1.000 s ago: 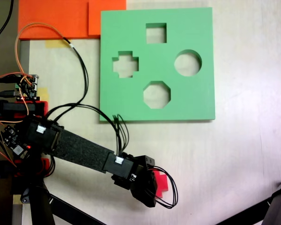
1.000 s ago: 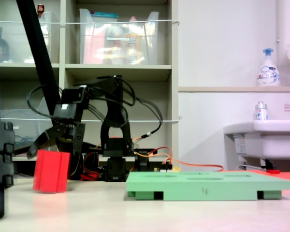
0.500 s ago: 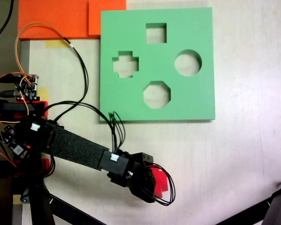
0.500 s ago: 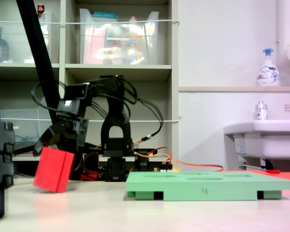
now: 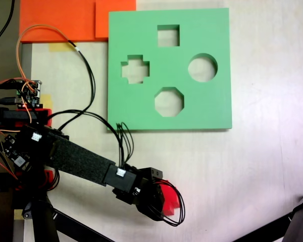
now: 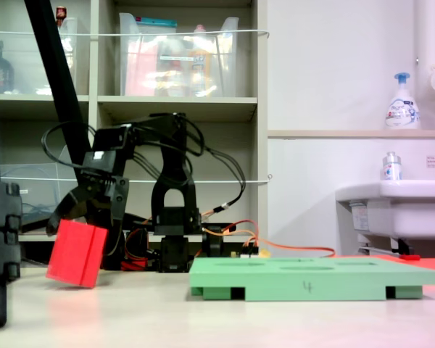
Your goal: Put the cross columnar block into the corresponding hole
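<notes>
The small bright red foam block with the plus-shaped section (image 6: 77,253) hangs tilted, its lower corner just above the pale surface (image 5: 262,171) at the second exterior view's left. The black gripper (image 6: 87,212) has its jaws closed on the block's top; in the first exterior view the arm covers most of it, so only a red edge (image 5: 170,197) shows. The plus-shaped cutout (image 5: 135,69) sits on the left part of the flat green square foam board (image 5: 212,108) in the first exterior view, well apart from the block, with square, round and octagonal openings around it. My worry is that lean: a skewed, soft block may twist in the grip, catch on the board's raised edge, or meet the cutout with its arms misaligned and jam.
</notes>
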Controlling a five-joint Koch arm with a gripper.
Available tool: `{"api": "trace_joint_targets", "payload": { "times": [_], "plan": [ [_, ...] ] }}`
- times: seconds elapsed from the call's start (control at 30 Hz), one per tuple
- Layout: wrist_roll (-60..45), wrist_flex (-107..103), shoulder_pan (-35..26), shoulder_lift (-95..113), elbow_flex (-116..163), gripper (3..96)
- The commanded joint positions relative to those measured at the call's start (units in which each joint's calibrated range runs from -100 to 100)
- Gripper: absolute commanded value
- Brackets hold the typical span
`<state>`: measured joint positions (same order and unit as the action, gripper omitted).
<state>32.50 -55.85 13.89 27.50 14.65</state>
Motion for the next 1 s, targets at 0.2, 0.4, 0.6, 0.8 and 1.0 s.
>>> {"api": "trace_joint_targets", "payload": {
  "times": [0.2, 0.4, 0.6, 0.8, 1.0],
  "plan": [
    [-0.83, -0.92, 0.88, 0.3, 0.5, 26.2],
    [-0.83, -1.97, 0.93, 3.09, 0.5, 26.2],
    [-0.83, -5.06, 0.88, 10.21, 0.21, 26.2],
    [-0.78, -8.04, 0.39, 17.2, -0.19, 26.2],
    [-0.59, -10.64, -0.15, 22.92, -0.39, 26.2]
  ]
}}
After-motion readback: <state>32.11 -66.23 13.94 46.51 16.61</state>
